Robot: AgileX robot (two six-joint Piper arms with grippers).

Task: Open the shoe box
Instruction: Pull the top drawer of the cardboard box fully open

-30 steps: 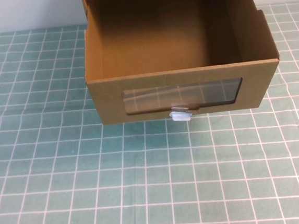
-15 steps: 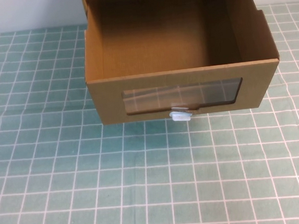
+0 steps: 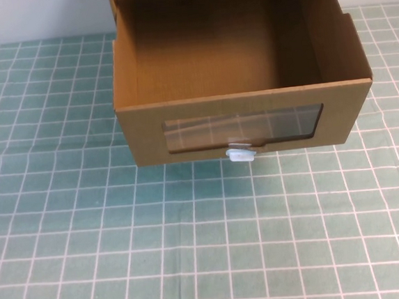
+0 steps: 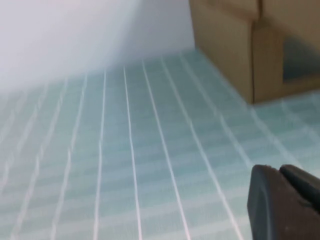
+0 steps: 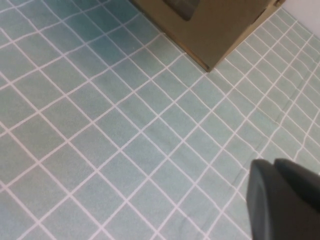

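The brown cardboard shoe box (image 3: pixel 246 121) stands at the back middle of the table. Its drawer (image 3: pixel 204 44) is slid out toward me and is empty inside. The drawer's front has a clear window (image 3: pixel 243 128) and a small pale pull tab (image 3: pixel 241 153) under it. Neither arm shows in the high view. My left gripper (image 4: pixel 279 169) hangs shut and empty over the cloth, off to the box's (image 4: pixel 235 50) left side. My right gripper (image 5: pixel 274 162) is also shut and empty, above the cloth near a front corner of the box (image 5: pixel 215 30).
A green checked cloth (image 3: pixel 193 234) covers the table. A white wall (image 3: pixel 34 17) rises behind the box.
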